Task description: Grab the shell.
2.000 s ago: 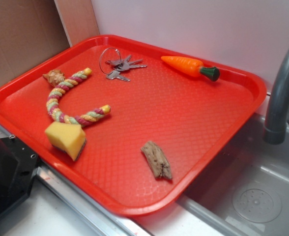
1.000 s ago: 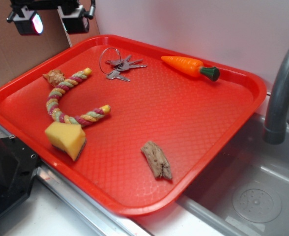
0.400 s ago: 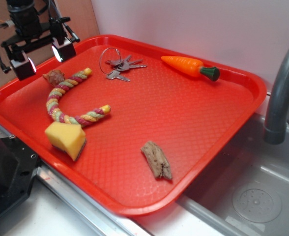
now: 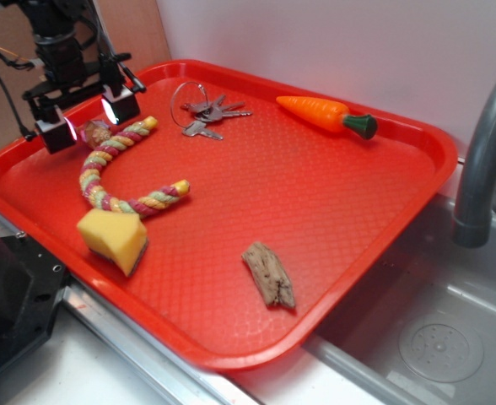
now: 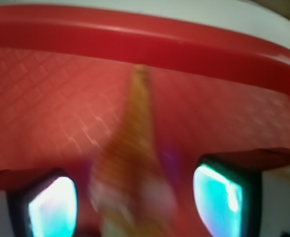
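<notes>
The small tan-and-brown knobbly shell (image 4: 93, 132) lies at the far left of the red tray (image 4: 315, 219), touching the end of the rope toy (image 4: 117, 169). My gripper (image 4: 88, 120) hangs open just over it, one finger on each side of the shell. In the wrist view the shell (image 5: 132, 168) is a blurred tan cone pointing toward the tray rim (image 5: 145, 39), sitting between my two glowing fingertips (image 5: 54, 207), with my gripper (image 5: 135, 205) open around it.
On the tray are a yellow sponge (image 4: 113, 239), a piece of driftwood (image 4: 269, 273), a bunch of keys (image 4: 204, 114) and a toy carrot (image 4: 326, 114). A grey tap (image 4: 484, 152) and a sink (image 4: 425, 337) stand to the right.
My gripper came in from the upper left and has dropped lower, so that its open fingers now straddle the shell. Nothing on the tray has moved.
</notes>
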